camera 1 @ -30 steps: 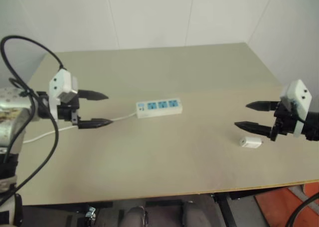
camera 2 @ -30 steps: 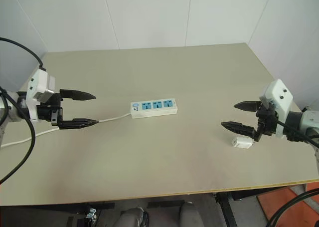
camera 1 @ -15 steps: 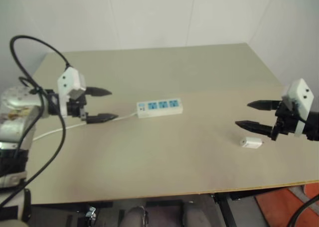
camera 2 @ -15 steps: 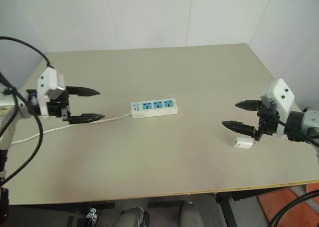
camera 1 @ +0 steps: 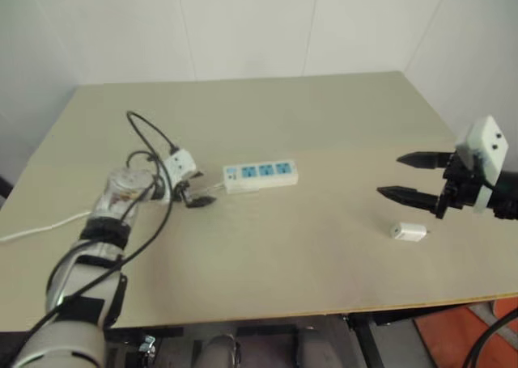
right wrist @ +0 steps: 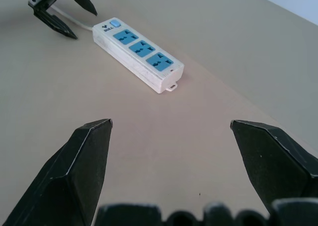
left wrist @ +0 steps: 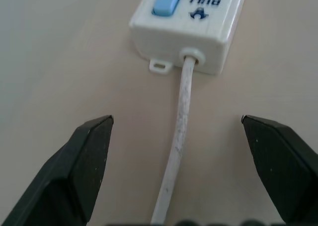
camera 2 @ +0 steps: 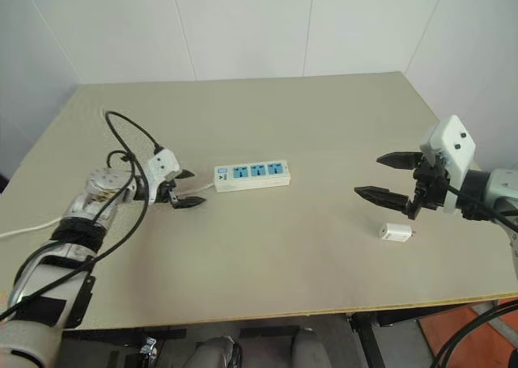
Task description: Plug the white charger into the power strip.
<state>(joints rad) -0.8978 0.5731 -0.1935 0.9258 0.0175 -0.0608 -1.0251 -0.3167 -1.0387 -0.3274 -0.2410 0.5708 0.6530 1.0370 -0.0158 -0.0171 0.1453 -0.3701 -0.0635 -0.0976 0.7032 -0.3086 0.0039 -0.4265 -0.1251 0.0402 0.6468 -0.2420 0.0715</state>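
Both grippers spread wide, empty: left gripper (camera 2: 188, 188) straddling cord (left wrist: 180, 136) at power strip (camera 2: 252, 175), centre frame; right gripper (camera 2: 387, 178) above white charger (camera 2: 396, 233), lower right. Advisable: steady strip, lower squarely over charger.

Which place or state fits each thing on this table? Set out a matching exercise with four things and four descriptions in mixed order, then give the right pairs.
Things:
1. white charger
2. power strip
3. left gripper
4. right gripper

Descriptions:
A. lies mid-table, three blue sockets all unused
B. open, fingers either side of the strip's cord
C. lies loose on the table near the right edge
D. open, raised above the table beside the charger

Pairs: 1-C, 2-A, 3-B, 4-D
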